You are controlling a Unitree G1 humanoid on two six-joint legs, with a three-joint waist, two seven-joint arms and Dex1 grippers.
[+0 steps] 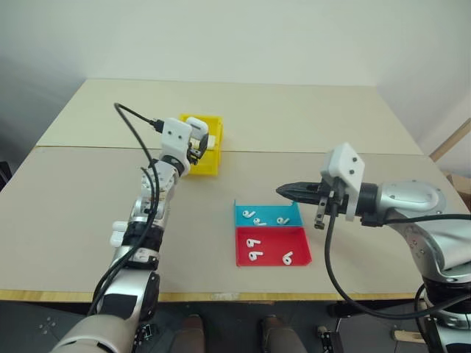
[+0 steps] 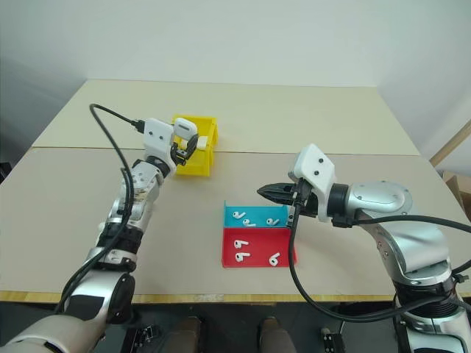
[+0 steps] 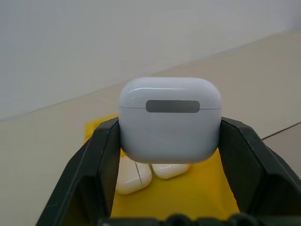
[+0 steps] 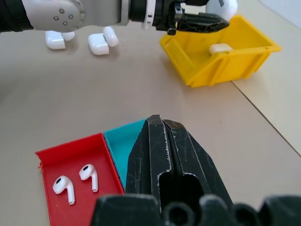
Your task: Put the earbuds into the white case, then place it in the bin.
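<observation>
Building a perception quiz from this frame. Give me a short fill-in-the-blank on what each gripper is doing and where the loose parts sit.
1. The left gripper is shut on a white ____, lid closed.
2. It holds this above the ____ bin, where other cases already lie.
3. The right gripper is ____ and holds nothing, above the blue tray.
4. The red tray holds ____ loose earbuds.

Missing words: case; yellow; shut; three
</observation>
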